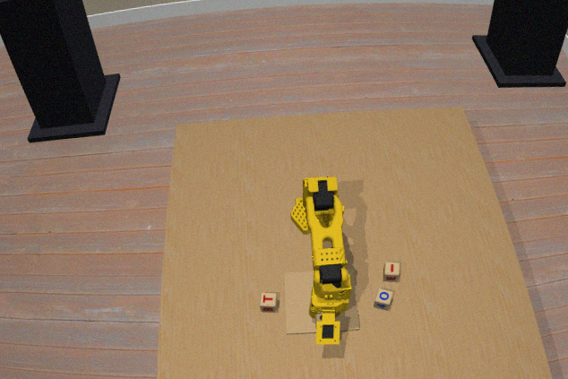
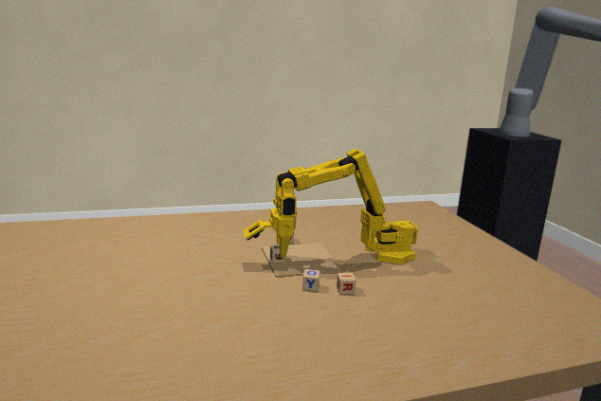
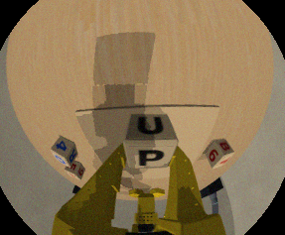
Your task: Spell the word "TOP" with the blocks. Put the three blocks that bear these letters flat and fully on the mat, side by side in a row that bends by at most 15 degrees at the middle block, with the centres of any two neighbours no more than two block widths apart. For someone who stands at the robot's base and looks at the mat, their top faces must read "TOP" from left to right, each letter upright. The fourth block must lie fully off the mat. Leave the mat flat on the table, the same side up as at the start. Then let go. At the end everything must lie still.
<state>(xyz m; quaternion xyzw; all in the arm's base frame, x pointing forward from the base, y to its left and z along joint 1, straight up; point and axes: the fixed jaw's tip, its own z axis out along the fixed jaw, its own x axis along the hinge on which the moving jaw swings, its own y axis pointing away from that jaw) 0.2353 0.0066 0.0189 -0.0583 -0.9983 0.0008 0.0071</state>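
My gripper is shut on the P block, over the far part of the mat. The block's top face shows a black P, upright in the wrist view, and its far side shows a U. Whether its underside touches the mat is hard to tell. The T block lies off the mat, red T up and turned sideways; in the exterior view it is mostly hidden behind the arm. The O block lies off the mat's other side, blue O up.
The fourth block, with a red I on top, lies off the mat beside the O block, nearer the base. The arm covers the middle of the mat in the top view. All of this is on the wooden table.
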